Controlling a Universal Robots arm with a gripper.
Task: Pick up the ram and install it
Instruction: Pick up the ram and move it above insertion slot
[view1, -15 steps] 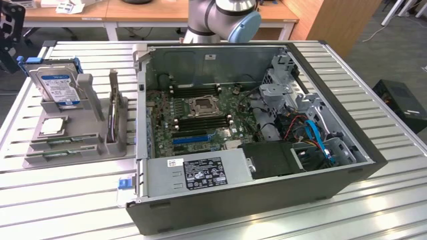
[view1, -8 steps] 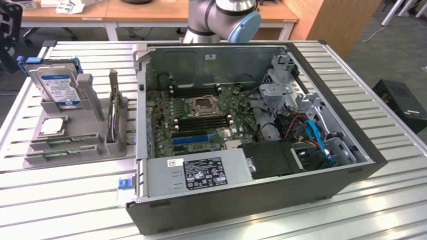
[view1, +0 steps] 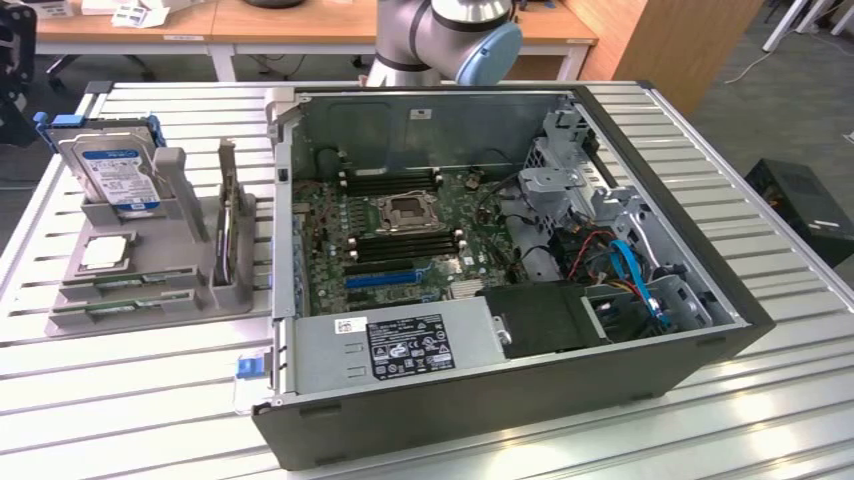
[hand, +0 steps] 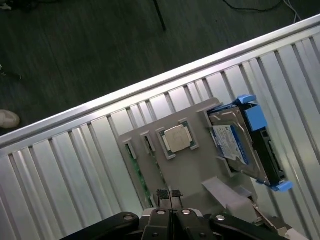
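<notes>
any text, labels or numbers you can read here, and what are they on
Nothing is legible.
Label on the power supply: print too small.
Blue label on the hard drive: blurred.
CPU chip markings: too faint.
White sticker inside the computer case: too small.

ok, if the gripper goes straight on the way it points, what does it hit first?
Most likely the grey holder. The gripper, with its fingers shut, lines up with the holder's bare face beside the nearest ram stick, not with the stick itself. Depth is hard to judge from the wrist view.
</notes>
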